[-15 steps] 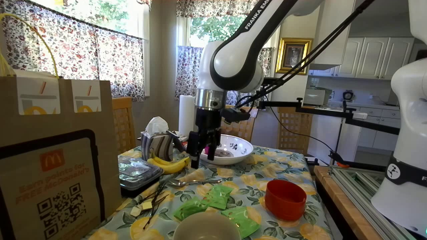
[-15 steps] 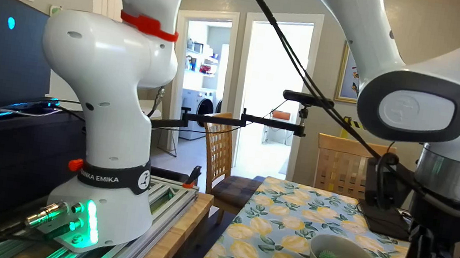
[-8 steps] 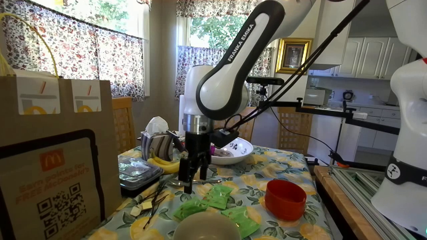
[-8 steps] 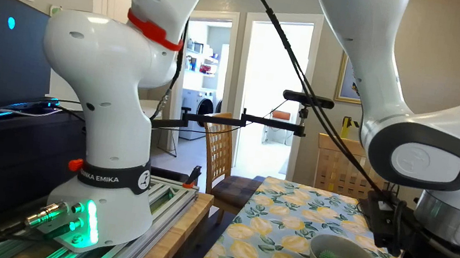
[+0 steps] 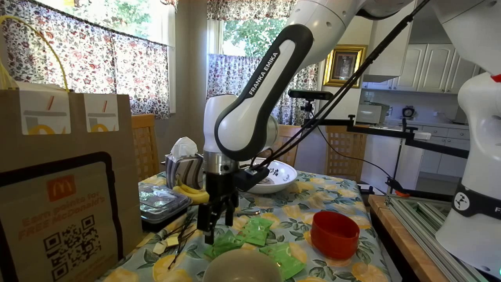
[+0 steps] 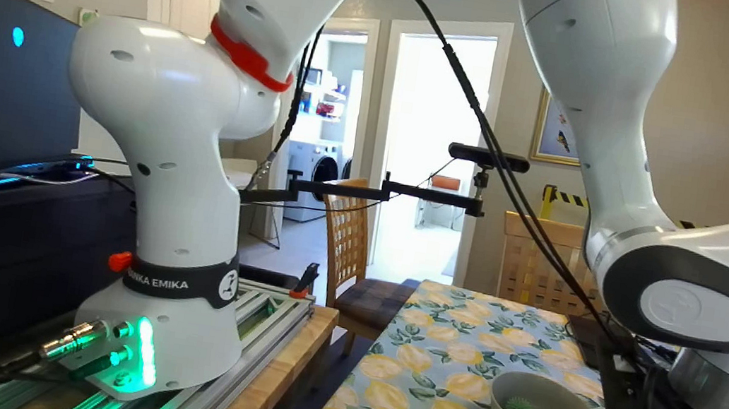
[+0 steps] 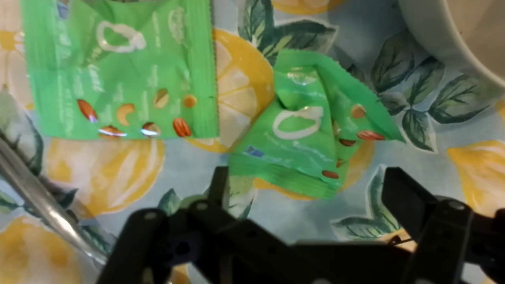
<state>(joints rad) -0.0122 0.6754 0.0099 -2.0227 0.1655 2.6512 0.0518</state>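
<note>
Hovers with the gripper (image 7: 308, 184) spread wide, near a crumpled green packet (image 7: 307, 130) on the lemon-print tablecloth (image 7: 284, 221). In the wrist view, has that packet between a flatter green packet (image 7: 122, 75) and a pale bowl (image 7: 432, 33). Farther out, shares the tablecloth with a red bowl (image 5: 333, 243) and bananas (image 5: 195, 195).

The green packets (image 7: 122, 79) are of glossy, creased plastic film. The tablecloth (image 5: 328, 199) is matt cloth. The utensil handle (image 7: 47, 205) is polished metal. The bag (image 5: 78, 147) is matt paper; the red bowl (image 5: 335, 241) looks like smooth plastic. The arm shell (image 6: 190, 173) is smooth and glossy; the gripper (image 5: 219, 229) is mostly matt. The bench top (image 5: 405, 241) is smooth wood.
</note>
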